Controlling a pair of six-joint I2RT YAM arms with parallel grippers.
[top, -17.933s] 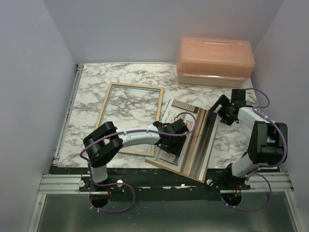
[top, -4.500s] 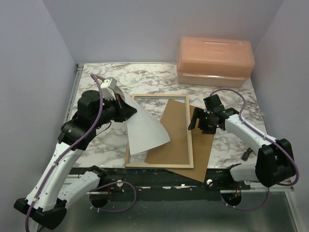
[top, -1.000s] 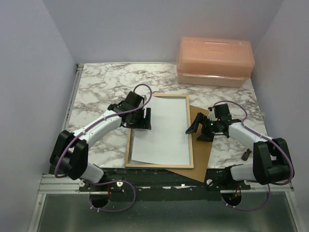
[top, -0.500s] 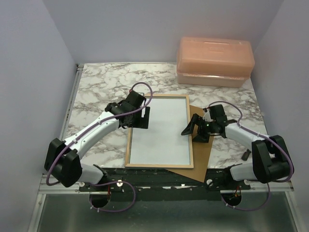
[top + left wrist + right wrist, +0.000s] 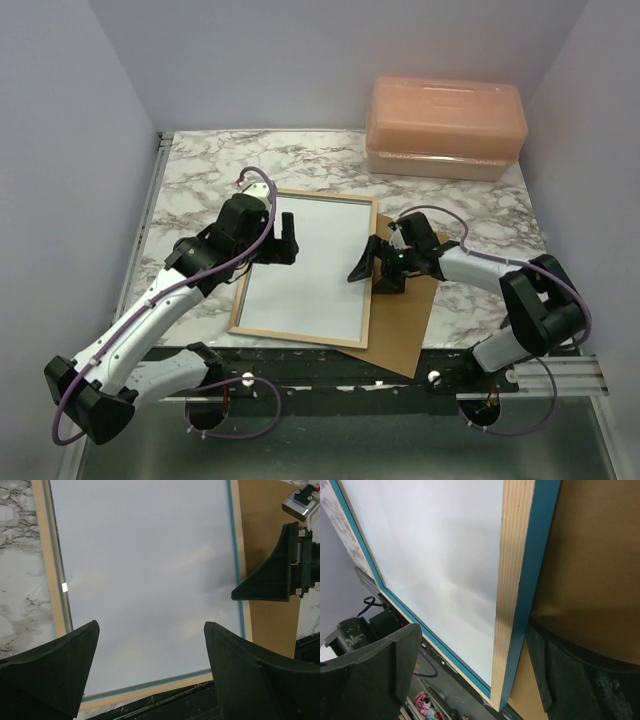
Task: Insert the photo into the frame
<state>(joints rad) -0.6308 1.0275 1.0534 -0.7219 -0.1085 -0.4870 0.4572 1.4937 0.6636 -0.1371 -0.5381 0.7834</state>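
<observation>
Beneath both arms: marble table (image 5: pixel 190 190). Far beyond the right gripper (image 5: pixel 372 278): peach plastic box (image 5: pixel 445 125), lid shut, contents hidden. Directly under that gripper: brown hardboard sheet (image 5: pixel 400 325), flat, partly tucked beneath the frame (image 5: pixel 295 338). Lies back-up between the two grippers, pale wood with bright blue along its edges. Holds the photo (image 5: pixel 305 270), plain whitish side up, print unseen, filling the opening from rail to rail. Directly below the left gripper (image 5: pixel 288 242): the photo's left part. Fingers spread wide there, gripping nothing. Likewise spread wide at the right gripper, one finger either side of the frame's right rail; contact not discernible, nothing clamped.
</observation>
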